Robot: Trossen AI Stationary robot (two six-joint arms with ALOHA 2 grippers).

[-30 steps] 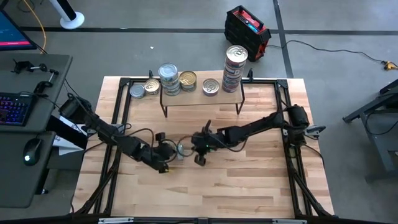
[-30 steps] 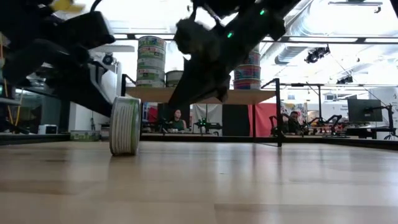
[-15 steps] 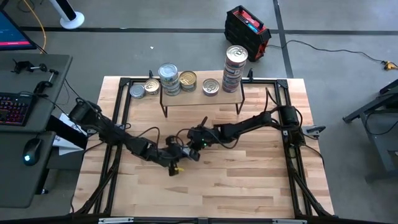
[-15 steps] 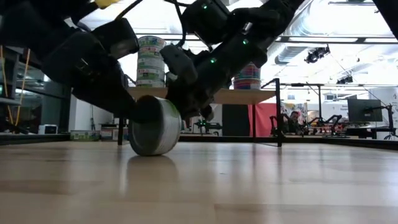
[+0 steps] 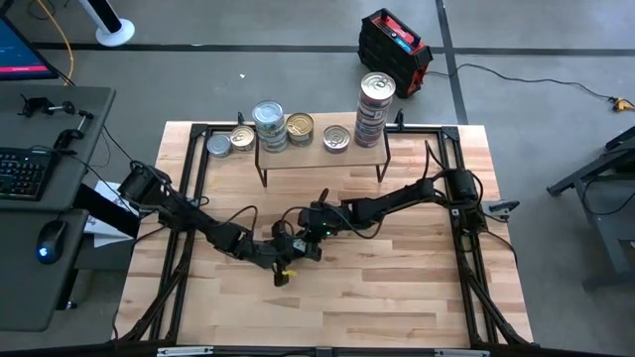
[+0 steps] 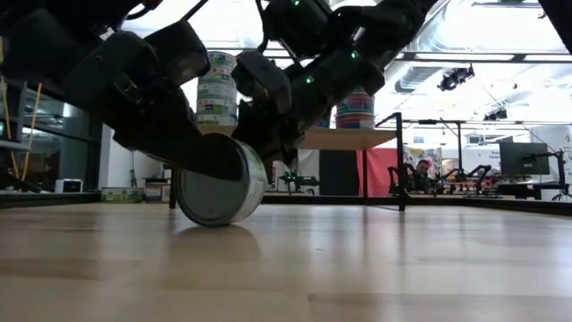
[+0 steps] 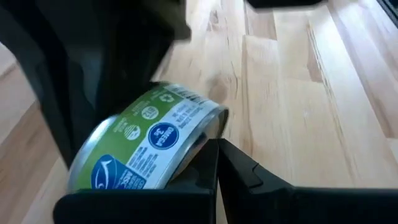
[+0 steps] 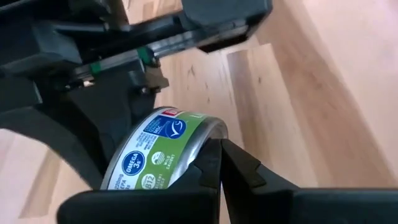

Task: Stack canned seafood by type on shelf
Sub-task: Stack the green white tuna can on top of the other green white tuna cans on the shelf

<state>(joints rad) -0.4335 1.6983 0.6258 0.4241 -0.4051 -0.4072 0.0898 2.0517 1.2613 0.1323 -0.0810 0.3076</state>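
Green-labelled tin [image 6: 221,182] tilting on its edge on worktop [image 5: 397,288], mid-worktop, well in front of shelf [image 5: 322,151], round axis leaning, neither upright nor flat. Left claw [image 5: 285,260] and right claw [image 5: 310,231] both pressing against it from opposite sides, fingers fully closed, neither gripping tin. Both arms about equally near. Tin showing silver rim, green-and-blue label. Other tins [image 5: 270,126] sitting on shelf, tall stack [image 5: 374,107] at its right end.

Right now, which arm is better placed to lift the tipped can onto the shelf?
Probably the left. The left gripper and right gripper are both shut beside the tilted can.
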